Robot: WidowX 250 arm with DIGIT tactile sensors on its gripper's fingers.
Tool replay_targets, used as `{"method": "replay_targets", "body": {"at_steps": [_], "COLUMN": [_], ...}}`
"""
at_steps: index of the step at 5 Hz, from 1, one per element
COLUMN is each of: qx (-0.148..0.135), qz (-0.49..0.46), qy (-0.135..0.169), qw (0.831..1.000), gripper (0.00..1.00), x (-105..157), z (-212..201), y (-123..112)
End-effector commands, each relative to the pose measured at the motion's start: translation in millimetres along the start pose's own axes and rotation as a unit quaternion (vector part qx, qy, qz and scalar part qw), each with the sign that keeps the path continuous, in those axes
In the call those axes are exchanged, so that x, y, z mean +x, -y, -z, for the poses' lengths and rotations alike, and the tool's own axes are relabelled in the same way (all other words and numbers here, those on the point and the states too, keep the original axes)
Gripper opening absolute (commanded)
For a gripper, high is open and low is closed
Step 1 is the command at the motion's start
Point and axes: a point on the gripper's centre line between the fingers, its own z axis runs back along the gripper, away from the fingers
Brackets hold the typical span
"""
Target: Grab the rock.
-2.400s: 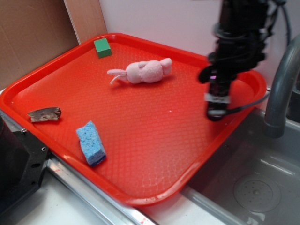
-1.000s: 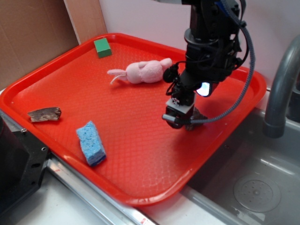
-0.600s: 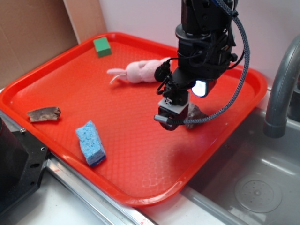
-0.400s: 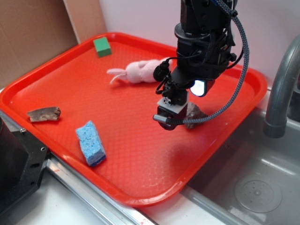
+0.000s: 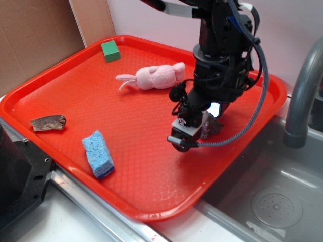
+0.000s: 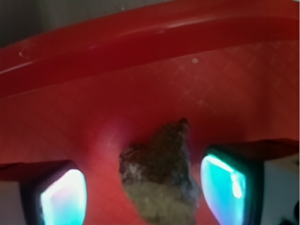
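At the near edge a grey metal surface runs along under the tray, with a black box-like block at the left corner. To the right a steel sink drops away, its curved grey faucet rising beside it. A pale wall and a sheet of brown cardboard close off the back.

On the surface sits a red plastic tray with a fine waffle texture and a raised, rounded rim. Nearest in it lies a blue sponge, porous and blocky. Left of that is a flat, bark-like brown sliver.

Right of centre, the black arm comes down with its pincer low over the tray floor. The rock lies between the two fingers, dark, lumpy and jagged, tapering to a point toward the rim. The fingers stand apart, a gap of red showing on either side of it in the wrist view.

Farther back lies a pink plush bunny, soft and fuzzy, and in the far corner a small green block.
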Motion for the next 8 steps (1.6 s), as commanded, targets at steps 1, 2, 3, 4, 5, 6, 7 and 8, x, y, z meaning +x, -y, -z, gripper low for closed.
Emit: {"method": "replay_targets", "body": {"at_steps": [1,2,3,4,5,6,7,8], "qx": [0.011,0.018,-0.013,-0.008,-0.009,0.002,0.007,0.023], "qz": [-0.05,-0.178,-0.295,-0.414,-0.524,-0.627,-0.715,-0.723], "qy": [-0.02,-0.048,-0.017,-0.018,0.018,0.041,0.038,0.012], "qw": [0.999,0.983,0.955,0.91,0.851,0.778,0.699,0.691], "gripper": [0.0,0.0,0.0,0.0,0.0,0.0,0.0,0.0], "x": [6,-3,-31,-62,-89,-90,-86,-77], "z": [-13,-38,-87,-132,-167,-185,-188,-182], "y": [37,32,32,30,25,21,12,1]}}
